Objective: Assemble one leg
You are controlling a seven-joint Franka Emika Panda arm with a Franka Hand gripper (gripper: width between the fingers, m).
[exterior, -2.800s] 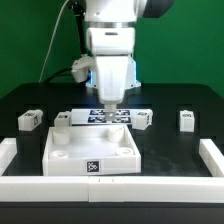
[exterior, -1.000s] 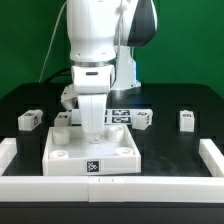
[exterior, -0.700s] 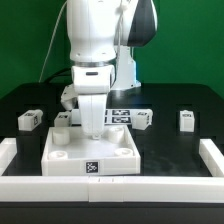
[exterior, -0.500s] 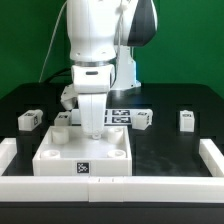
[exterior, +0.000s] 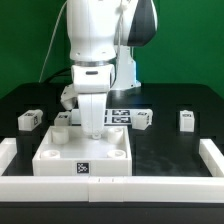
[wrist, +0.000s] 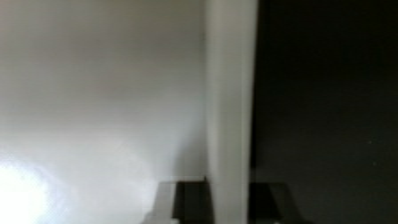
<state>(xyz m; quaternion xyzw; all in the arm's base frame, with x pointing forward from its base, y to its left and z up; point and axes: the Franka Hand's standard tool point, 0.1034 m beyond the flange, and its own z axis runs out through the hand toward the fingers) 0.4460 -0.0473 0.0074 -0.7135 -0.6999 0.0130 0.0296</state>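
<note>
Legs lie loose in a row across the middle of the desk [exterior: 170, 145], none of them held. The first leg [exterior: 30, 119] is near the left edge, and the second leg [exterior: 63, 120] is just beside the far left corner of the large white panel [exterior: 83, 158]. The pincer [exterior: 92, 130] points straight down at the panel's far rim, and it is nearly closed, gripping the rim. Behind it lies the marker board [exterior: 122, 113], with the third leg [exterior: 143, 119] by its right end and the fourth leg [exterior: 186, 120] near the right edge.
</note>
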